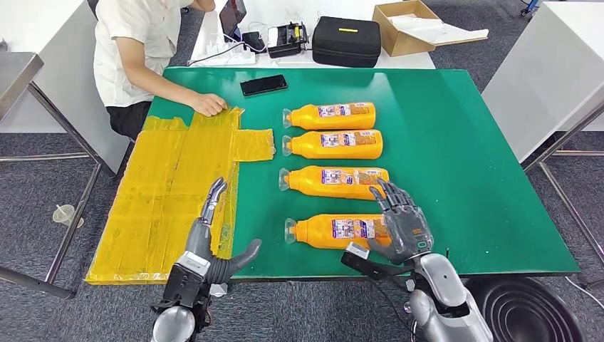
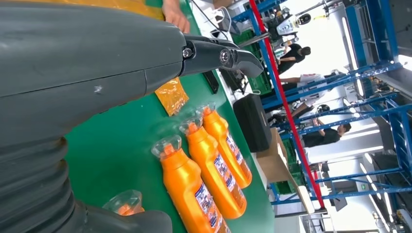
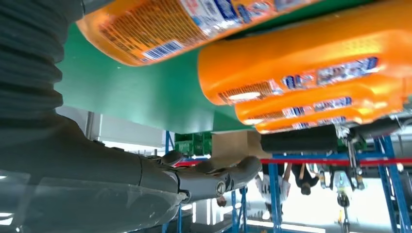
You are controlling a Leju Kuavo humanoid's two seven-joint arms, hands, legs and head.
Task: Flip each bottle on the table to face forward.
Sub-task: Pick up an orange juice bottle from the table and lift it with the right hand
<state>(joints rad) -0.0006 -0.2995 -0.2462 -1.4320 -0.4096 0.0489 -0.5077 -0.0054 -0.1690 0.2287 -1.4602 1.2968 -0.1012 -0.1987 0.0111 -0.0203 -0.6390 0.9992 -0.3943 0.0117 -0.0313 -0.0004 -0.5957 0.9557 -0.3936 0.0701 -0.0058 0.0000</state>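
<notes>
A green table (image 1: pixel 463 142) is filling the middle of the head view, with yellow tape sheets (image 1: pixel 171 192) on its left side and four orange bottles (image 1: pixel 333 144) lying in a column at the centre, caps pointing left. All are showing printed labels, so I cannot tell how many are already facing forward. The right hand (image 1: pixel 399 221), fingers spread, is moving over the base of the lowest bottle (image 1: pixel 335 231) without clearly gripping it, and the left hand (image 1: pixel 214 246) is hovering open at lower left.
</notes>
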